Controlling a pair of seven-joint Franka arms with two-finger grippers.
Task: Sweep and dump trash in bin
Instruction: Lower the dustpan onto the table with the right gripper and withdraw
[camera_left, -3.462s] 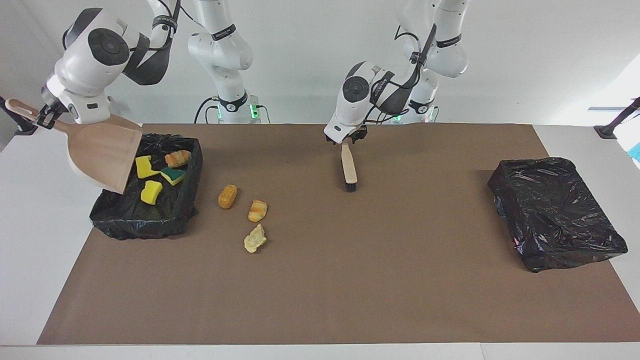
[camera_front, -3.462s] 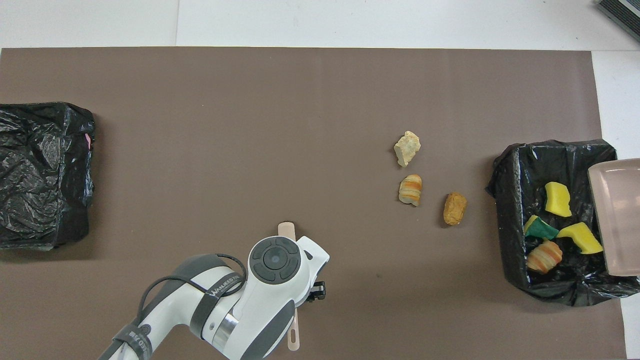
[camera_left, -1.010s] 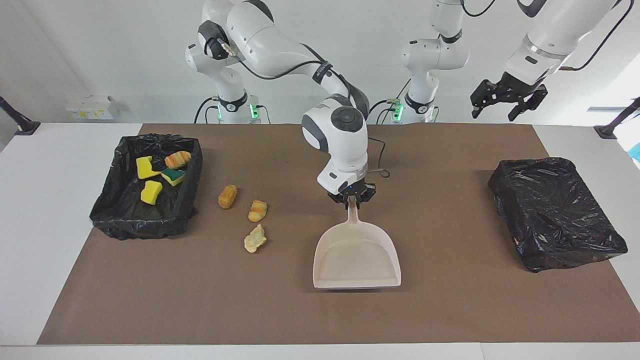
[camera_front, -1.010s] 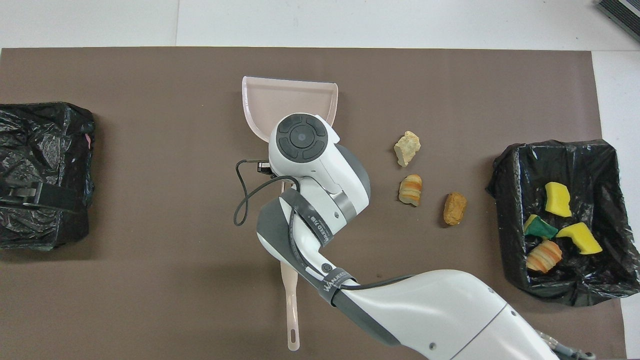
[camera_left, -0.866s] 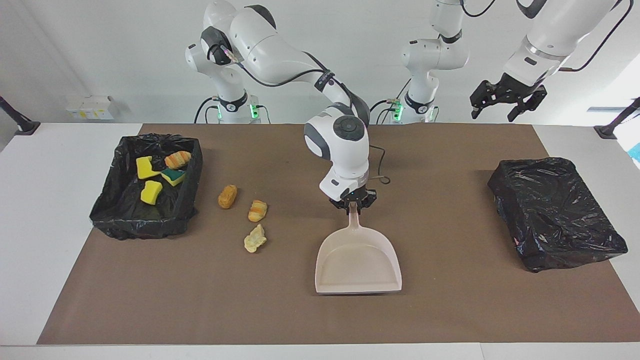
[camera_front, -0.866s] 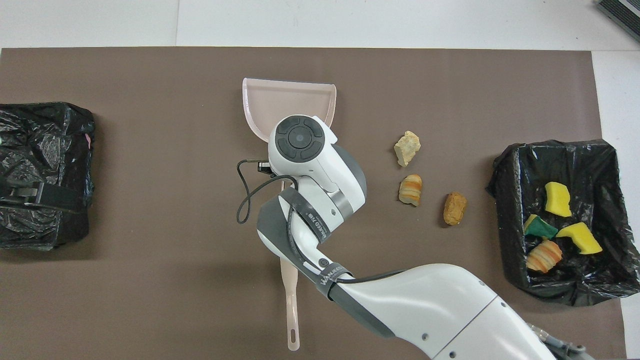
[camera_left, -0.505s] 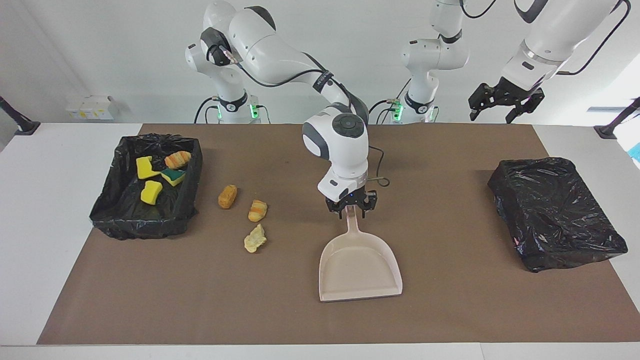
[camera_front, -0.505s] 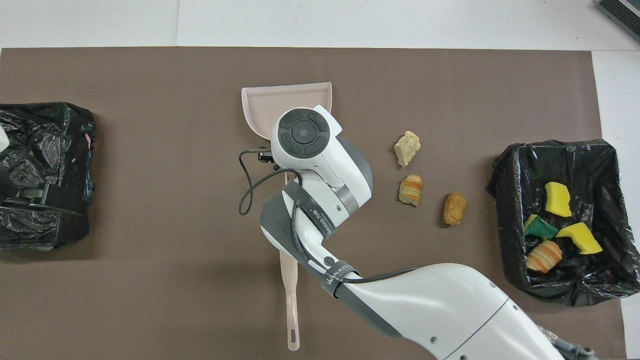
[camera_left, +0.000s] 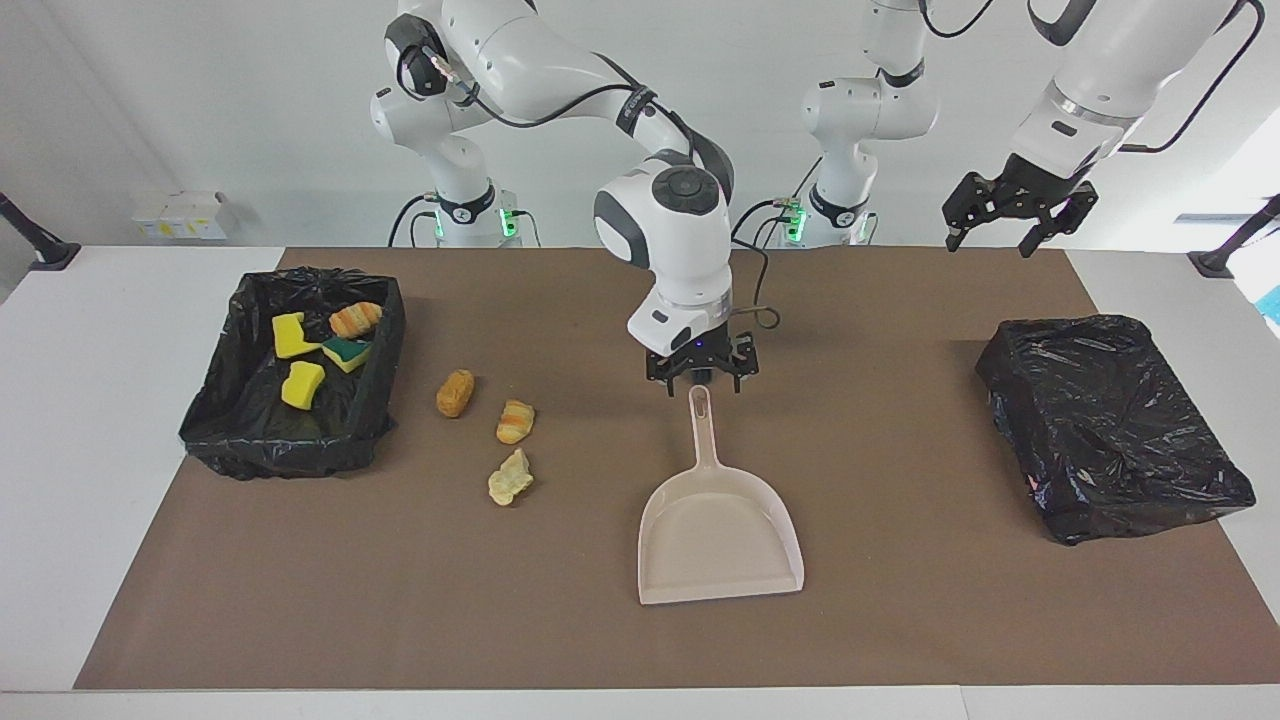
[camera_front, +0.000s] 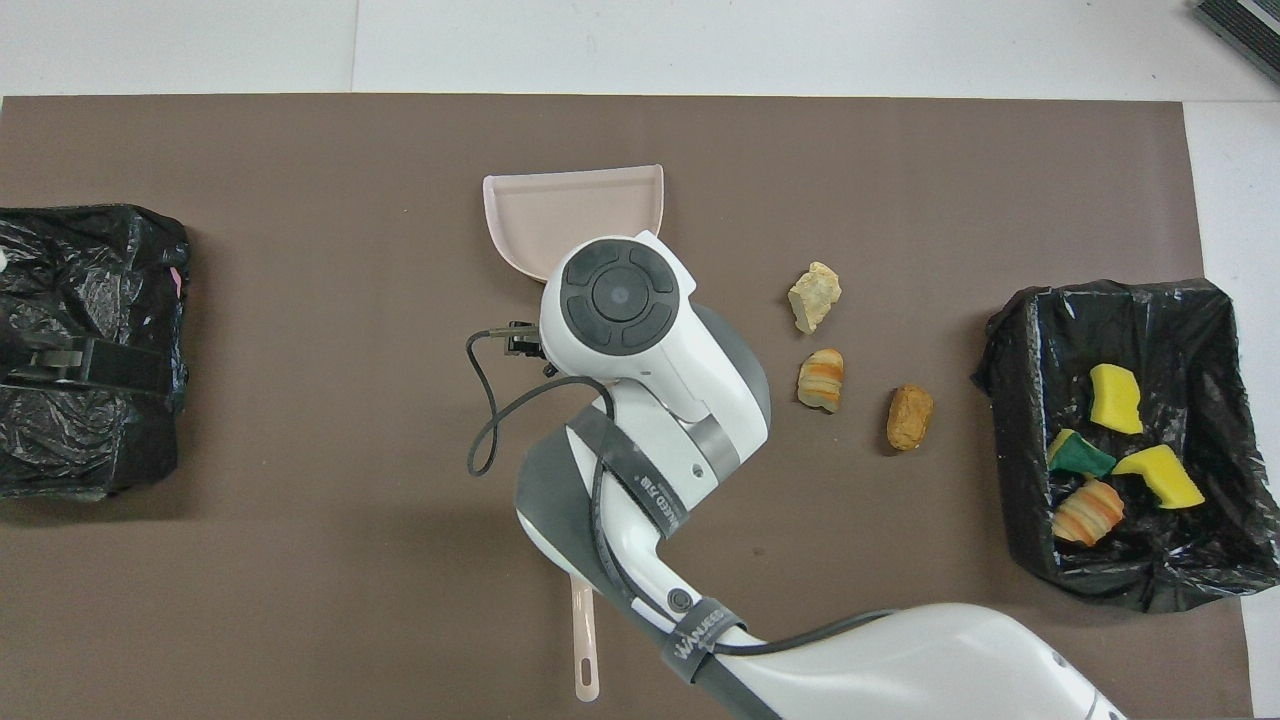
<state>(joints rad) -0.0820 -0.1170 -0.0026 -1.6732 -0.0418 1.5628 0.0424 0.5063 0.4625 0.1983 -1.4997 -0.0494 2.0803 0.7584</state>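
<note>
In the facing view your right tool (camera_left: 702, 381) hangs open just above the tip of the dustpan (camera_left: 720, 535) handle, gripping nothing. Three loose trash chunks (camera_left: 511, 421) lie on the bench mat toward the right arm's end, well apart from that tool; four more sit in the lined bin (camera_left: 372, 395) at that end. Your left tool (camera_left: 1010, 222) is open, raised over the left arm's end.

From overhead, the loose chunks (camera_front: 820, 380) lie beside the dustpan (camera_front: 572, 215), between it and the bin (camera_front: 1015, 350).
</note>
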